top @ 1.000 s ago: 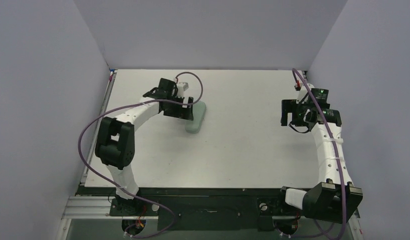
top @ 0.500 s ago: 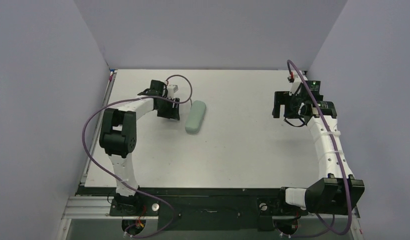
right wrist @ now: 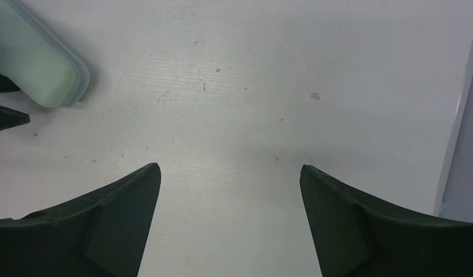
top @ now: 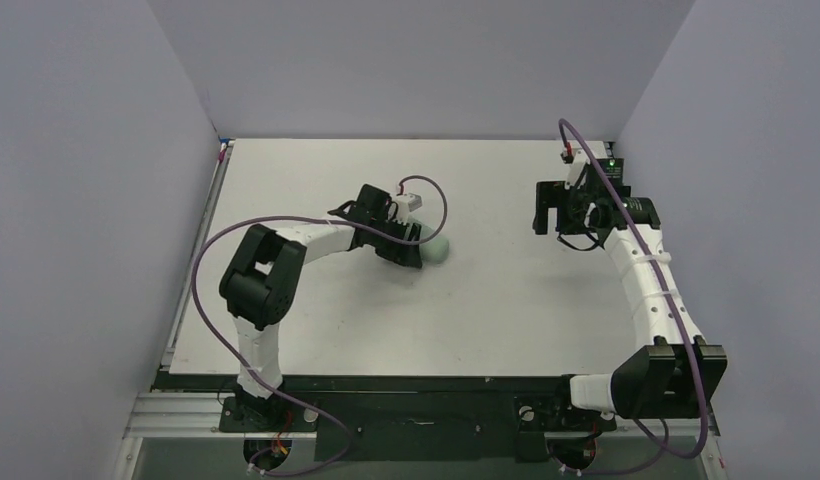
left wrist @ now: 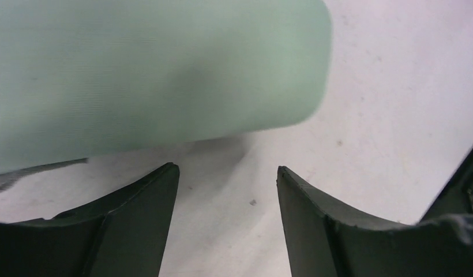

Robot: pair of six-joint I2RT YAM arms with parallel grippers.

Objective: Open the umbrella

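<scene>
Surface: white table top, faintly speckled, boxed in on three sides by plain grey-lavender walls.
Near edge: black base rail carries both arm bases, and purple cables loop off each arm.
Left arm: reaches from the near left toward the table's middle.
Left gripper: fingers parted with only bare table between them, gripping nothing.
Umbrella: packed as a pale-green oblong capsule, lying flat near the middle of the table just beyond the left fingertips. Whether they touch it cannot be told. From above, the wrist covers most of it and one rounded end shows.
Capsule contents: case shut, inside hidden.
Right gripper: fingers spread wide and empty, over bare table toward the far right, well apart from the umbrella.
Far edge: table top meets the back wall.
</scene>
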